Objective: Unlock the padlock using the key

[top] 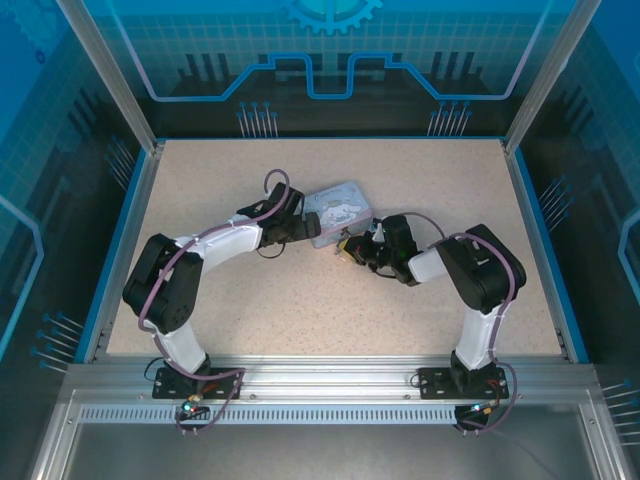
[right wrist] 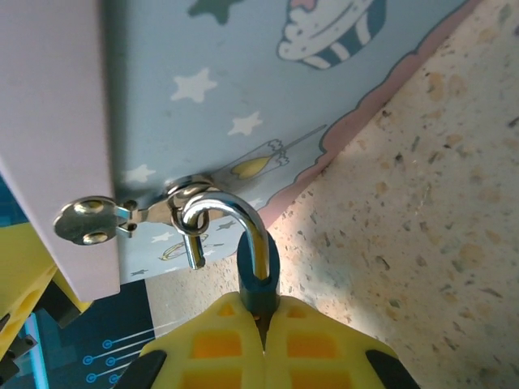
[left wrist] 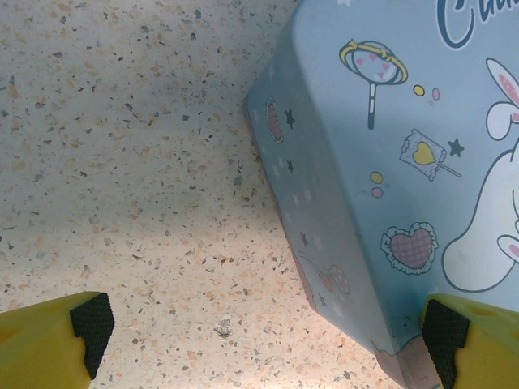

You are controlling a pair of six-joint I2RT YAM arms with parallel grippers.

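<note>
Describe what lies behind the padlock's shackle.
The blue starred tin box and its metal hasp, which the shackle hooks through. The shut right gripper covers most of the padlock.

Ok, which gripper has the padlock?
The right gripper: it is shut on the padlock, which is hooked through the tin's hasp. The left gripper stands wide open by the tin's corner, gripping nothing.

The small dark padlock (right wrist: 259,296) sits within the right gripper (right wrist: 263,336), hooked onto the pale blue-grey rectangular tin box (right wrist: 243,81) just ahead.
</note>
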